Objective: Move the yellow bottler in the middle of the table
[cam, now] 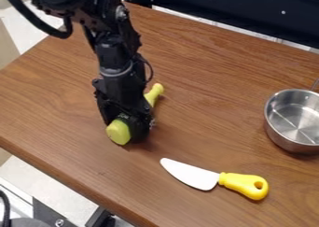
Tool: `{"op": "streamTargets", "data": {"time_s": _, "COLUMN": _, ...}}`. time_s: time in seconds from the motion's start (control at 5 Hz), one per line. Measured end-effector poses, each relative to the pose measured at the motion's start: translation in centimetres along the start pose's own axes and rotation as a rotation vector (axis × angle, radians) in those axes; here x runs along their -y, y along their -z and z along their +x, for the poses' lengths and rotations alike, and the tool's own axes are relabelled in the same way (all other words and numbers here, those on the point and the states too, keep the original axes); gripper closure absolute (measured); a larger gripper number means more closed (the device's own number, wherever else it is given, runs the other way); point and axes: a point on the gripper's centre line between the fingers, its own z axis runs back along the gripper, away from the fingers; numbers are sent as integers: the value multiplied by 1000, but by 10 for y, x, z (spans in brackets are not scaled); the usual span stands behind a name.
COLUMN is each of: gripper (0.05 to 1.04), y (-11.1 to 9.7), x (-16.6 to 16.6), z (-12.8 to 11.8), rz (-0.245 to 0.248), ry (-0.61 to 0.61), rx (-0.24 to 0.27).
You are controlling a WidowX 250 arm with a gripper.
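One black robot arm comes in from the upper left of the view, and its one black two-finger gripper hangs low over the table, up and to the left of the knife. Beneath the gripper lies one yellow-green, bottle-shaped thing, the task's thing, also up and to the left of the knife. Its broad, rounded end shows at the near side of the gripper, its slim end pokes out behind, and its middle is hidden. I cannot tell whether the gripper is open or clamped on it.

The landmark is one toy knife with a white blade and a yellow handle that has one hole near its end. It lies flat, blade toward the left of the view, handle toward the lower right. Up and to the right of the knife, well apart from the bottle-shaped thing, stands one round, shiny metal pot, upright, its inside in sight. All three things are on one brown wood-grain table. Beyond the far edge, farther up from the knife, runs one long black panel.
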Motion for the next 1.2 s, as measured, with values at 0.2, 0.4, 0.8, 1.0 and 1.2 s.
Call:
{"op": "streamTargets", "data": {"time_s": 0.2, "gripper": 84, "y": -6, "x": -2, "z": 6, "rz": -1, "ry": -31, "rx": -5}}
{"op": "streamTargets", "data": {"time_s": 0.4, "gripper": 84, "y": -15, "x": -10, "z": 16, "rz": 4, "ry": -30, "rx": 15}}
{"op": "streamTargets", "data": {"time_s": 0.8, "gripper": 85, "y": -26, "x": -6, "z": 21, "rz": -30, "ry": -52, "rx": 61}}
{"op": "streamTargets", "data": {"time_s": 1.0, "gripper": 84, "y": -46, "x": 0, "z": 31, "rz": -12, "ry": -39, "rx": 132}}
{"op": "streamTargets", "data": {"time_s": 1.2, "gripper": 85, "y": -59, "x": 12, "z": 46, "rz": -6, "ry": -44, "rx": 146}}
